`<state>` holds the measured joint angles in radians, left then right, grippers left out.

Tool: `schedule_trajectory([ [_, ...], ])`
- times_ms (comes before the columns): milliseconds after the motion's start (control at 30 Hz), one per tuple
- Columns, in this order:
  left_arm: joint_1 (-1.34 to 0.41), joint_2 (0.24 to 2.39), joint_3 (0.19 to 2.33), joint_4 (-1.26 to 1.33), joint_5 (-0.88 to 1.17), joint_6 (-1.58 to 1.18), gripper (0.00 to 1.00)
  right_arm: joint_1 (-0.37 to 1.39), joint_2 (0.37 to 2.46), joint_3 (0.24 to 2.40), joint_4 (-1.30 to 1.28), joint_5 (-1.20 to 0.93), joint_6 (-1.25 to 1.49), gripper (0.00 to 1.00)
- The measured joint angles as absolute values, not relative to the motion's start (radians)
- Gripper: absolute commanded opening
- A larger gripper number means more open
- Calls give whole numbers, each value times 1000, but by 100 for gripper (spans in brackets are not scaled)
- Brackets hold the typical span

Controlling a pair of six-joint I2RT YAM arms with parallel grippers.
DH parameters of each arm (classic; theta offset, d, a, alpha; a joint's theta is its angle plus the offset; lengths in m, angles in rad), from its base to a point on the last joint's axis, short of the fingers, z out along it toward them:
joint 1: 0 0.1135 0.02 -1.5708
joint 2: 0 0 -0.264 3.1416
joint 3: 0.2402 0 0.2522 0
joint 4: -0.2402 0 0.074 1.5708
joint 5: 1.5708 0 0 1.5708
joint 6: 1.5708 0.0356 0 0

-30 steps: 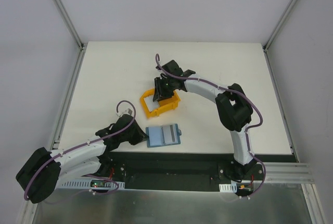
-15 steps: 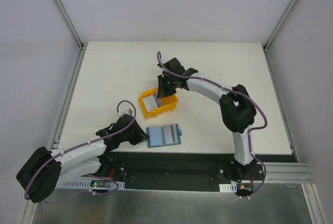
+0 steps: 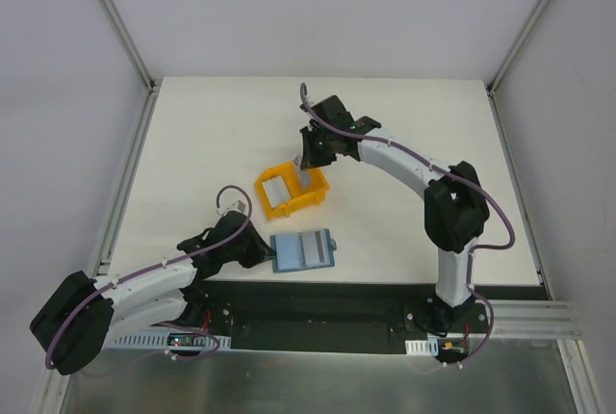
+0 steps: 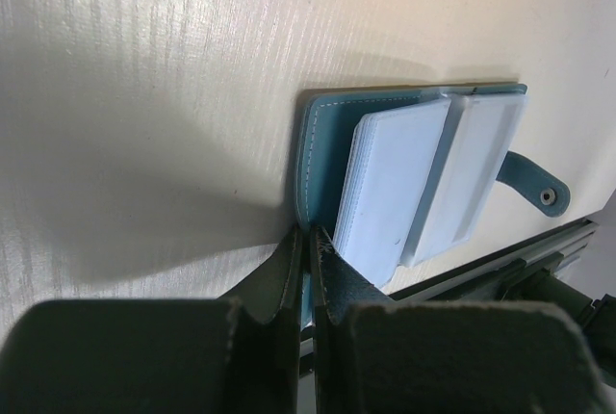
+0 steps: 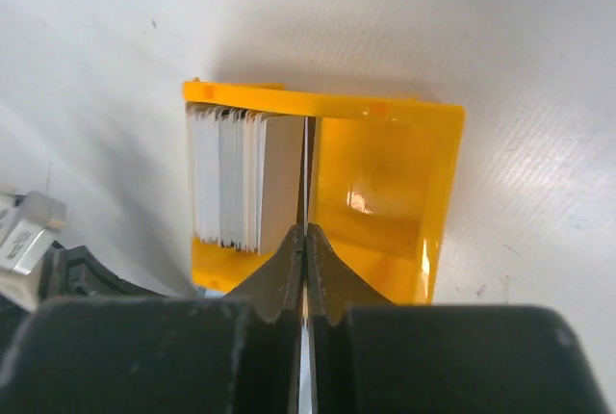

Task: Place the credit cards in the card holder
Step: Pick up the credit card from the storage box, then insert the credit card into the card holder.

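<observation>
While left claw (image 4: 310, 241) pinches card holder (image 4: 313, 144), right claw (image 5: 306, 241) grips card (image 5: 307, 173) over yellow bin (image 5: 385, 109).

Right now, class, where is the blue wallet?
Overhead, the wallet lies open front-centre on the table, in front of the yellow bin, the left gripper pinching its left edge.

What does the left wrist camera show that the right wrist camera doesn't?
Only left wrist: the open card holder, its near edge pinched in the shut left gripper. Only right wrist: the credit cards standing in a stack, and the shut right gripper pinching a single card edge-on. Both: the yellow bin on the white table.
</observation>
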<state>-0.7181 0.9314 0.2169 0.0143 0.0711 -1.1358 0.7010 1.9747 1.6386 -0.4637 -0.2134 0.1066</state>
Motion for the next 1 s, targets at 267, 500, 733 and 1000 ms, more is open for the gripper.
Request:
schedule_trajectory([
  [267,-718,920,216,6,71,-1132,0,683,1639,1416,-360,-197,134,0],
  [500,-718,882,209,-13,71,-1132,0,683,1398,1163,-253,-202,230,0],
  [733,-718,863,208,-24,71,-1132,0,683,1210,933,-215,-203,312,0],
  [1000,-718,863,193,-20,72,-1134,0,691,1020,683,-39,-255,455,0],
])
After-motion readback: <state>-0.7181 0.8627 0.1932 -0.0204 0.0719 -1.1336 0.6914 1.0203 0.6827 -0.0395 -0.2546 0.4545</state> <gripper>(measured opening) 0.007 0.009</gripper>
